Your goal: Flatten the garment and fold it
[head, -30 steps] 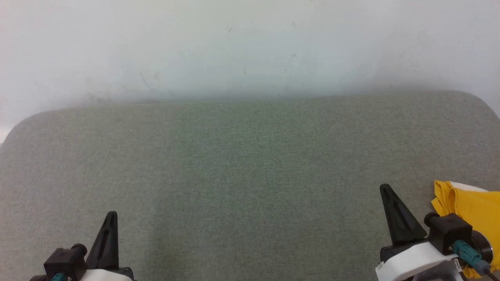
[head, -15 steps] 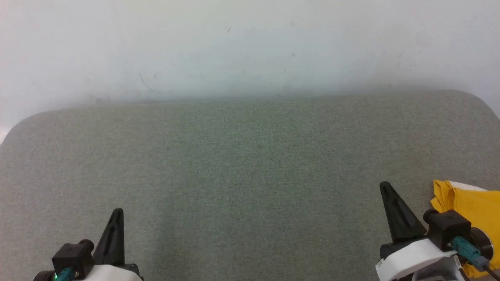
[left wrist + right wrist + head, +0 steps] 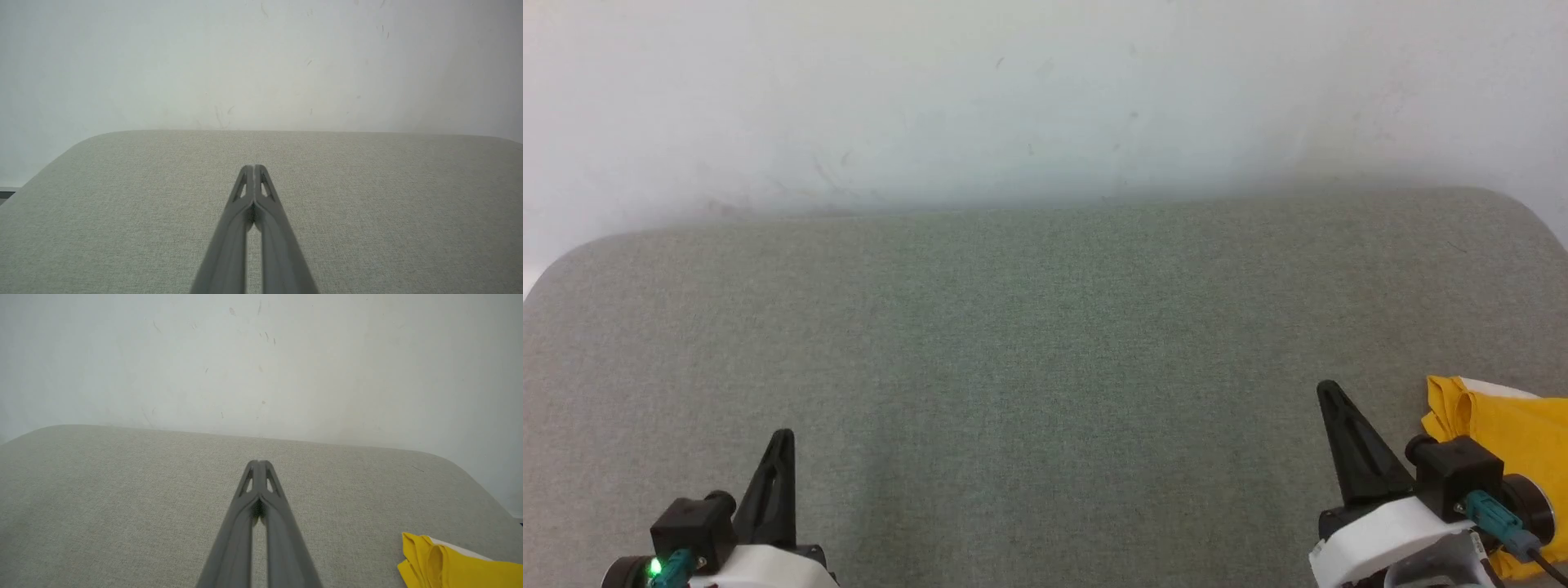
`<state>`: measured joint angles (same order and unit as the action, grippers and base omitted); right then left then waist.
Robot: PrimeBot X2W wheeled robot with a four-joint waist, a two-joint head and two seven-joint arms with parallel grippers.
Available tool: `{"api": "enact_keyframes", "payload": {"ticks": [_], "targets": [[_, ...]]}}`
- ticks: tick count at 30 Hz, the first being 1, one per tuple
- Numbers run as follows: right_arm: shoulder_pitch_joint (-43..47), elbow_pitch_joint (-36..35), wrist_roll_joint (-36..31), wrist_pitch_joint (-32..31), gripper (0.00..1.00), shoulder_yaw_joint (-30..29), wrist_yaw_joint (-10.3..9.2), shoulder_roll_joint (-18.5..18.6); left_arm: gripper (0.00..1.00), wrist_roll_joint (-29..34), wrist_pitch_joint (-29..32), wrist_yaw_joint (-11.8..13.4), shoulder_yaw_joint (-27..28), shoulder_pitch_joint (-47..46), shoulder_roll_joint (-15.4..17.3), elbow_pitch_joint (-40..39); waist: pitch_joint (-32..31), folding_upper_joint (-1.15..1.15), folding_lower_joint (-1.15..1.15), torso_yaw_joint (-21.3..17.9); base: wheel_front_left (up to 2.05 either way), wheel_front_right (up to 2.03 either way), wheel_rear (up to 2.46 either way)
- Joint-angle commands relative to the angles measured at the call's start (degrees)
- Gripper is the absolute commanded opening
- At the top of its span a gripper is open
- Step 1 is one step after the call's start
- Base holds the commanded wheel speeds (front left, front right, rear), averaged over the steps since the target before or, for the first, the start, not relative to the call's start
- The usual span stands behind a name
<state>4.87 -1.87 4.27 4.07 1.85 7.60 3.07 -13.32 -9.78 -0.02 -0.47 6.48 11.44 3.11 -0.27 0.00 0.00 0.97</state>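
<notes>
The garment (image 3: 1515, 429) is a mustard-yellow piece of cloth lying at the table's near right corner, partly hidden behind my right wrist; its bunched edge with a white strip also pokes into the right wrist view (image 3: 445, 563). My right gripper (image 3: 1330, 394) stands just left of it, shut and empty, fingertips pressed together (image 3: 258, 462). My left gripper (image 3: 784, 437) sits at the near left, far from the garment, shut on nothing (image 3: 254, 166).
The grey-green fabric table (image 3: 1045, 327) has rounded far corners and ends at a pale scuffed wall (image 3: 1045, 98). Its whole middle is bare cloth.
My left gripper has shifted a little to the right and up in the head view. The right gripper and the garment stay where they were.
</notes>
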Motion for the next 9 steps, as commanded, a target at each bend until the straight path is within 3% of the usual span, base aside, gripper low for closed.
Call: {"api": "enact_keyframes", "payload": {"ticks": [1,9], "targets": [[-1.06,0.20,-0.42,-0.17,0.00,-0.21,-0.04,-0.07,0.00,0.87,0.31,0.00,0.10,-1.18,-0.45,-0.38,0.01,0.00,0.00,-0.02,0.00,0.00,0.00],[-1.44,0.37,-0.80,-0.55,0.00,-0.38,-0.05,-0.08,0.00,2.09,1.25,0.00,0.14,-1.70,-1.25,-0.65,0.03,0.00,0.00,-0.11,0.00,0.00,0.00]]}}
